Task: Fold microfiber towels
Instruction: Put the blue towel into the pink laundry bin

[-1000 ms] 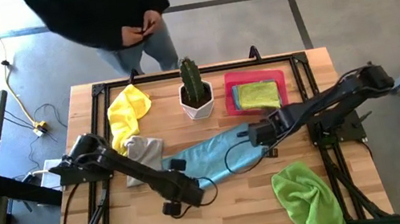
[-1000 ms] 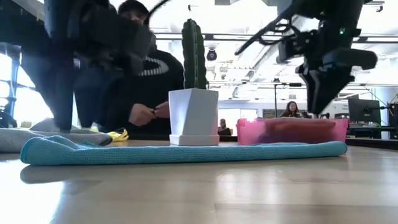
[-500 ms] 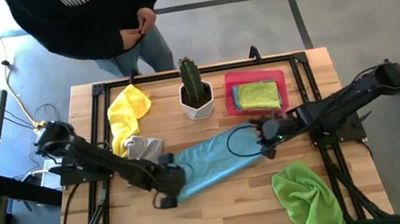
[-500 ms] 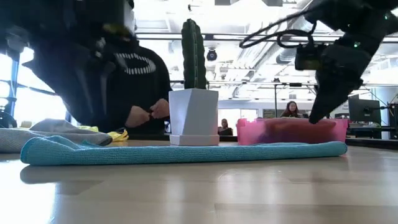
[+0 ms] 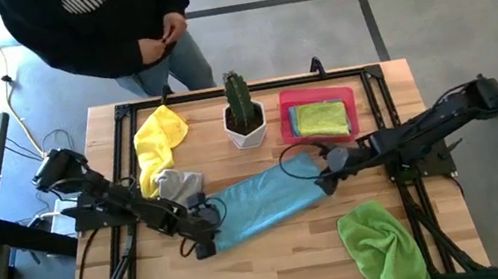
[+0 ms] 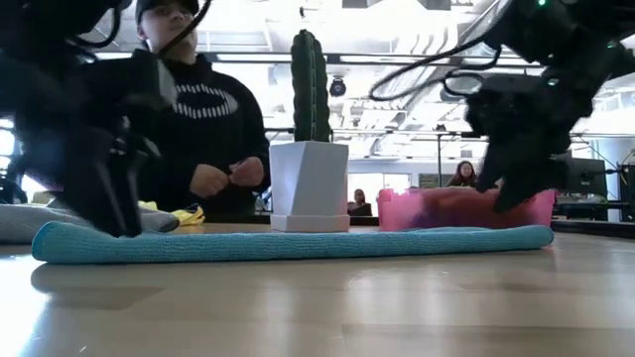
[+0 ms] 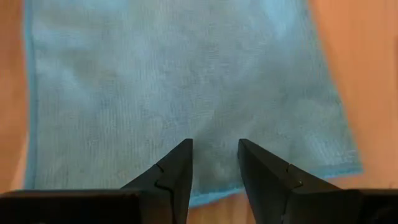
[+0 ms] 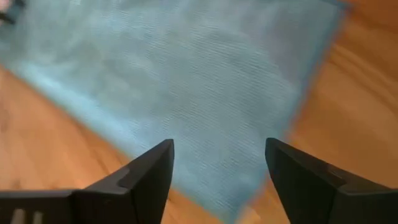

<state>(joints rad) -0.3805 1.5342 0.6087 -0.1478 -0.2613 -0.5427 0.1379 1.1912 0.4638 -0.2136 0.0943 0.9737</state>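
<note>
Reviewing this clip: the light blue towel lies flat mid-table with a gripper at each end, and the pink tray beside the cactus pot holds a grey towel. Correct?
Not quite. The pink tray holds a lime green towel, not a grey one; the high view shows it. The grey towel lies on the table by the yellow one. The rest stands: the light blue towel lies flat, left gripper and right gripper at its ends.

Light blue towel (image 5: 266,208), yellow towel (image 5: 157,143), grey towel (image 5: 178,184), lime green towel (image 5: 380,239), pink tray (image 5: 316,97).

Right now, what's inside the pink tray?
The pink tray holds a folded lime green towel lying on a light blue one whose edge shows beside it. Anything beneath them is covered.
</note>
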